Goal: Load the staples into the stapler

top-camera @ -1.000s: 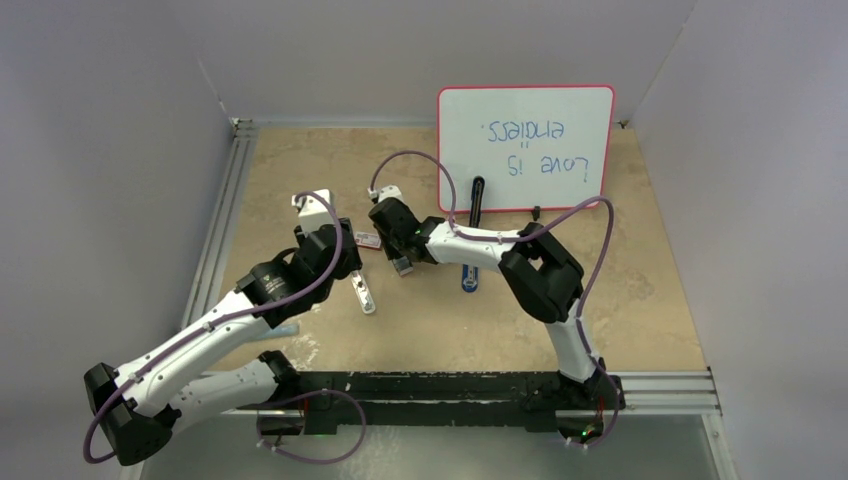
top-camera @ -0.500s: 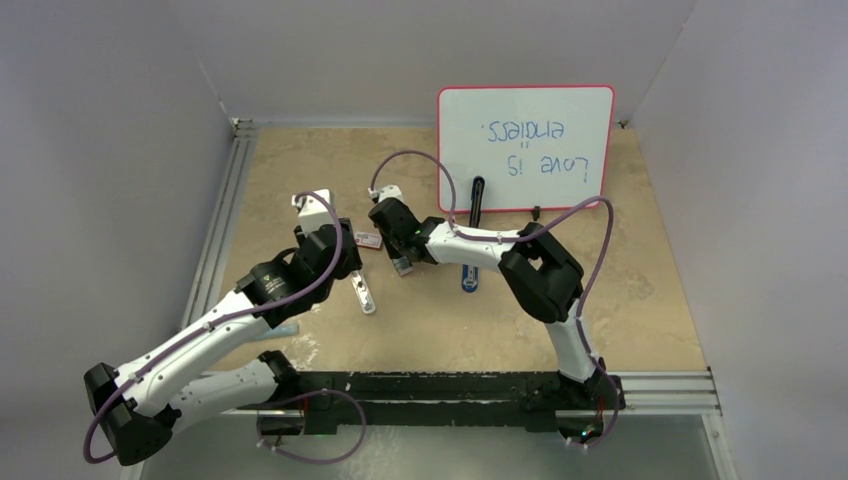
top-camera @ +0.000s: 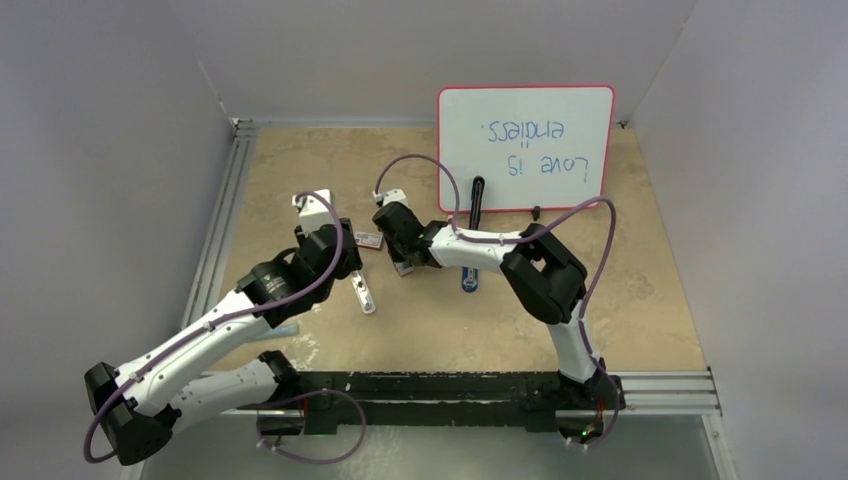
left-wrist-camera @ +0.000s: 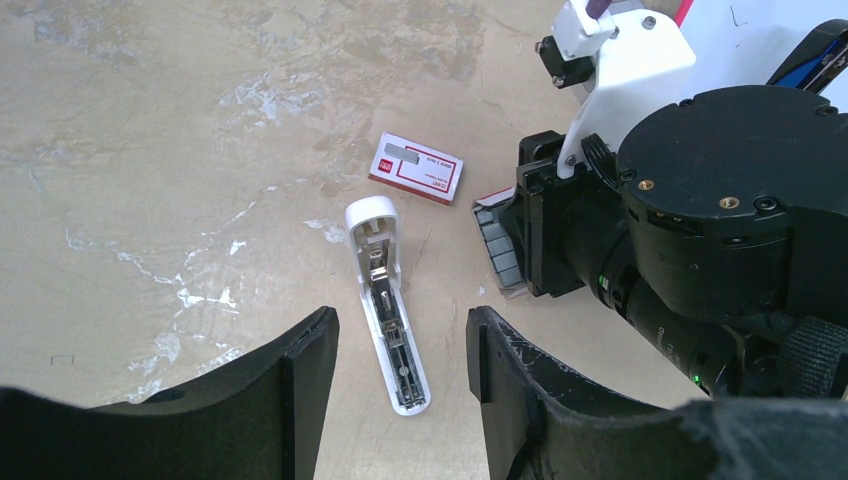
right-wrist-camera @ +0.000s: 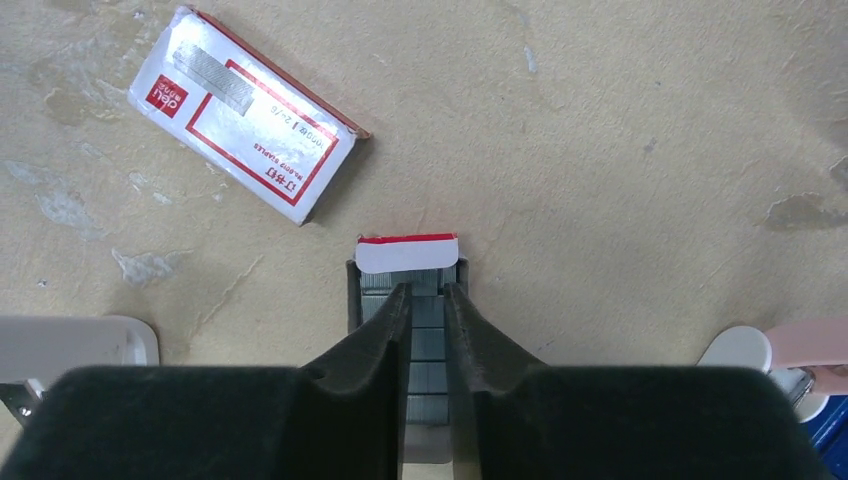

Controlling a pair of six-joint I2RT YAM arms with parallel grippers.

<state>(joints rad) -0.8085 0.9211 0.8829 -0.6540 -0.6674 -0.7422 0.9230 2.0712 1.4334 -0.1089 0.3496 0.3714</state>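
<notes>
The staples (right-wrist-camera: 428,345) are a dark-grey block in a small open paper tray (right-wrist-camera: 407,253) on the table, also seen as grey strips (left-wrist-camera: 497,245) in the left wrist view. My right gripper (right-wrist-camera: 427,292) points down into the tray, jaws shut on a narrow strip of the staples. The stapler is white and lies open on the table. My left gripper (left-wrist-camera: 400,325) hovers open over the stapler, which lies between its fingers, untouched.
A red-and-white box (right-wrist-camera: 245,110) lies just left of the tray. A whiteboard (top-camera: 525,147) leans at the back with a long black-and-blue tool (top-camera: 477,205) in front of it. A pink piece (right-wrist-camera: 810,340) sits at the right. The two grippers are close together.
The right gripper's jaws have closed onto the staples in the tray and its wrist has shifted slightly right. The left arm has not moved.
</notes>
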